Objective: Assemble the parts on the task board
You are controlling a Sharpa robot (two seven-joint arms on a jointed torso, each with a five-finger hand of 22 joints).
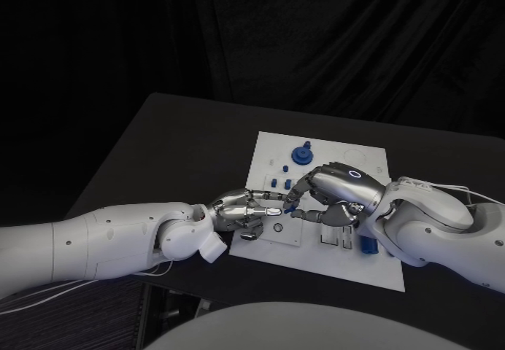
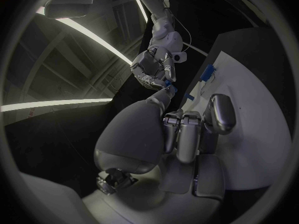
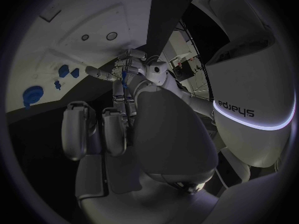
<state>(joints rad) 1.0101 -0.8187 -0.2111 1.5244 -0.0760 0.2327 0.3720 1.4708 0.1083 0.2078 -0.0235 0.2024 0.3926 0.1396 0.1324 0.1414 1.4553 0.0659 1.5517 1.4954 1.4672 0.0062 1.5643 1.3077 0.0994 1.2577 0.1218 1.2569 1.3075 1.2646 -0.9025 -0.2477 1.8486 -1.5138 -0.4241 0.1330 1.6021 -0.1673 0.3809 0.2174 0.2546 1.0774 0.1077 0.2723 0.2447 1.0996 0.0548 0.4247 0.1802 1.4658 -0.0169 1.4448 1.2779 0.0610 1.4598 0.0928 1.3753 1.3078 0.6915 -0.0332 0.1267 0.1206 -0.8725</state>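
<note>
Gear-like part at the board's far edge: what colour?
Blue; the gear-like part shows best in the head view.

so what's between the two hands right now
A small blue part sits between the fingertips of the left hand and the right hand, above the task board. The head view shows this; the right hand grips it.

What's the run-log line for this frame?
left hand: touches small blue part | right hand: pinches same part | site: above task board | phase: handover, direction unclear

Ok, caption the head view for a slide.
Both hands, left and right, meet over the white board, a small blue part between their fingers.
</note>
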